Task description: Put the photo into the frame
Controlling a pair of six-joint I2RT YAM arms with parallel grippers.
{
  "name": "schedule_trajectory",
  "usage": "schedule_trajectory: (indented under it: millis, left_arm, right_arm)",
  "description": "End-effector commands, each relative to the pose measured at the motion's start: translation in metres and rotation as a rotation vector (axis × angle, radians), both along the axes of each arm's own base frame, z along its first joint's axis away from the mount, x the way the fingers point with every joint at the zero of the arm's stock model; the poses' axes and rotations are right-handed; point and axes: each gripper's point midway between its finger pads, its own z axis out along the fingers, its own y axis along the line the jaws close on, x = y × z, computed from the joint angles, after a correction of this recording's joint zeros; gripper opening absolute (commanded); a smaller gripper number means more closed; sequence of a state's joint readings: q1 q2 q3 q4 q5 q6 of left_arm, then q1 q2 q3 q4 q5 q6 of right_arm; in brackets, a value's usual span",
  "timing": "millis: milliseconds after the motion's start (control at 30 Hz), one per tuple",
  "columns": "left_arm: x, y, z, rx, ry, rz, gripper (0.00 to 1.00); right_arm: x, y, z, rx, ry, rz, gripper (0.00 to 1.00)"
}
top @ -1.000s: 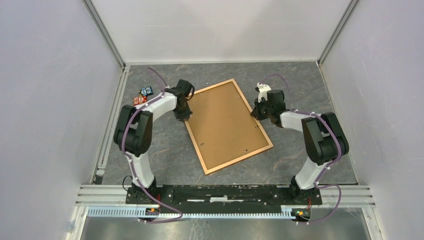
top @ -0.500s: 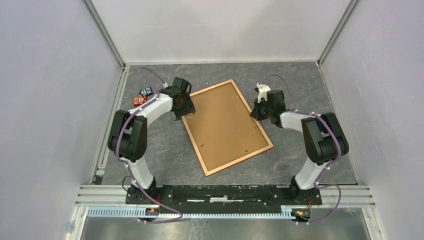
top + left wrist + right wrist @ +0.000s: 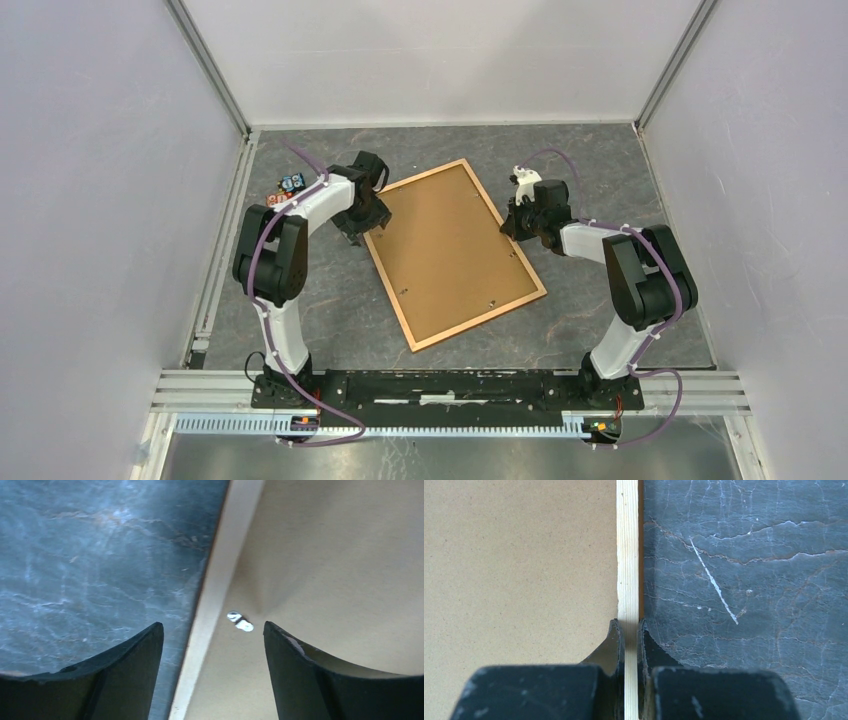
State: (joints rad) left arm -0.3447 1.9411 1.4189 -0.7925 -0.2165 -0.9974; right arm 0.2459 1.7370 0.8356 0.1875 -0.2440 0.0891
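Note:
The frame (image 3: 450, 250) lies back-up and slanted on the dark table, with only its brown fibreboard back and thin wooden rim (image 3: 220, 580) showing. The photo is out of view. My left gripper (image 3: 362, 232) hovers open over the frame's left rim; in the left wrist view its fingers (image 3: 135, 670) straddle the rim without touching it, near a small metal tab (image 3: 240, 621). My right gripper (image 3: 512, 225) is shut on the frame's right rim (image 3: 627, 545), one finger on the back side and one on the table side (image 3: 630, 625).
Small red and blue items (image 3: 285, 190) sit on the table at the far left behind the left arm. More metal tabs (image 3: 404, 291) dot the backboard. White walls enclose the table on three sides, and the arms' base rail (image 3: 450, 385) runs along the near edge.
My left gripper has opened, let go of the frame's left rim and shifted slightly toward the back. The right gripper and the frame have stayed put.

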Motion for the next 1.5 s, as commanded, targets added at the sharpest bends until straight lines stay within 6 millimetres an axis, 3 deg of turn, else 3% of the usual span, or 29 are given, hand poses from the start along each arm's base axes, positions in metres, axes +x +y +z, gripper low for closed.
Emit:
schedule_trajectory:
  millis: [0, 333, 600, 1000, 1233, 1367, 1433, 1467]
  left_arm:
    - [-0.015, 0.022, 0.009, 0.092, 0.004, 0.075, 0.82]
    - [-0.008, 0.006, -0.013, 0.034, 0.043, 0.058, 0.84]
    - [-0.02, 0.013, -0.025, 0.063, 0.078, 0.058, 0.78]
    - [-0.032, 0.036, -0.024, 0.194, 0.089, -0.087, 0.23]
    - [-0.022, 0.034, -0.026, 0.159, 0.073, -0.181, 0.02]
    - [-0.007, 0.021, -0.02, 0.096, 0.013, -0.306, 0.06]
    - [-0.004, 0.014, -0.009, 0.066, -0.043, -0.356, 0.19]
    - [-0.002, 0.01, 0.0, 0.042, -0.089, -0.376, 0.32]
  right_arm:
    - [-0.002, 0.0, -0.005, 0.013, 0.016, -0.007, 0.0]
    - [-0.002, 0.0, -0.006, 0.019, 0.019, -0.007, 0.0]
    - [-0.001, 0.001, -0.005, 0.021, 0.016, -0.003, 0.0]
    - [-0.001, 0.002, -0.005, 0.024, 0.018, -0.001, 0.0]
    - [-0.001, 0.002, -0.004, 0.024, 0.015, -0.002, 0.0]
    - [-0.002, 0.001, -0.005, 0.023, 0.017, -0.004, 0.0]
    - [-0.002, 0.001, -0.005, 0.022, 0.017, -0.005, 0.0]
    - [-0.002, 0.0, -0.005, 0.021, 0.016, -0.007, 0.0]
